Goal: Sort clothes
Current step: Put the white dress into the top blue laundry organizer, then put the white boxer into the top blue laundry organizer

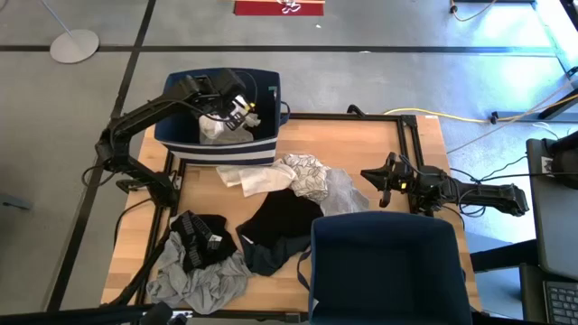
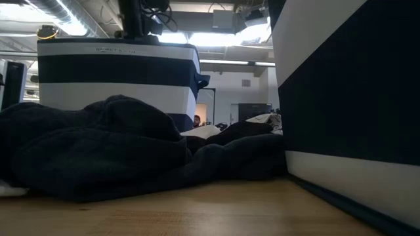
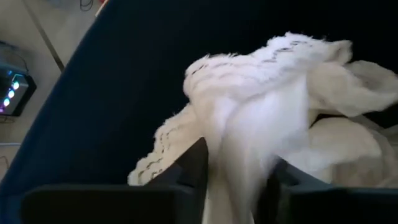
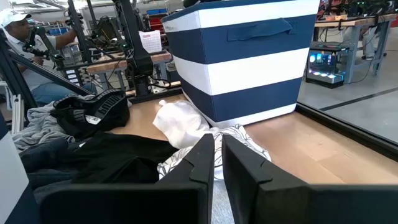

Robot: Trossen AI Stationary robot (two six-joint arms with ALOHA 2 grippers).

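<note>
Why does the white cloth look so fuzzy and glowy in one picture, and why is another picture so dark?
In the left wrist view the white garment sits so near the camera that it looks soft and very bright. In the low view the black clothes and the near bin stand dark against bright ceiling lights.

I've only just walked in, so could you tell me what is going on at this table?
The robot is sorting clothes into bins. The left gripper is over the striped navy and white bin at the table's far edge, with a white lace-trimmed garment between its fingers. The right gripper waits, shut and empty, above the table's right side. White, patterned, black and grey garments lie on the table, beside a second navy bin.
</note>
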